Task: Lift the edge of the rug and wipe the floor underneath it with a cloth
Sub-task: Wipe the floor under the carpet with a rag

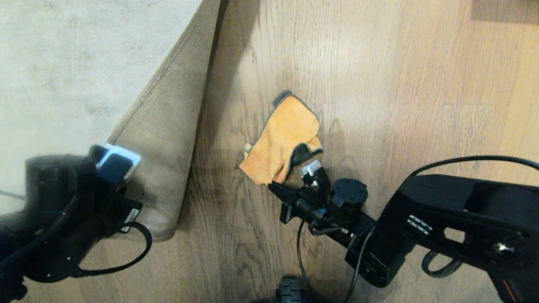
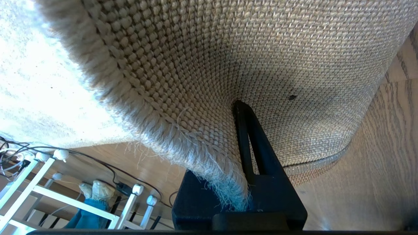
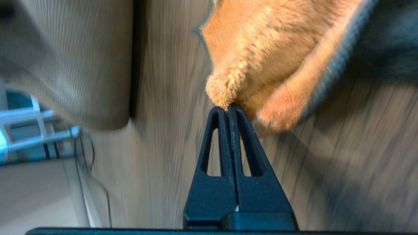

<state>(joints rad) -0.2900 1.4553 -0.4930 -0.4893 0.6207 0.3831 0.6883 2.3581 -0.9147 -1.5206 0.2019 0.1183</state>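
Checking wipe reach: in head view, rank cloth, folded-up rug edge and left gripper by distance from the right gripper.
1. cloth: pinched at the right gripper, lying on the floor.
2. rug edge: folded up, to the left.
3. left gripper: farthest left, clamping that edge.

rug edge (image 1: pixel 168 126): pale grey pile, folded back, tan mesh backing up, lifted off the planks
floor (image 1: pixel 379 84): light brown wood planks, dark grain, bare beside the fold
cloth (image 1: pixel 282 141): mustard-orange, dark trim, crumpled on floor near rug

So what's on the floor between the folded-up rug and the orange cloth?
Nothing. In the head view, only bare wood floor, partly shadowed, lies between the lifted rug edge and the cloth.
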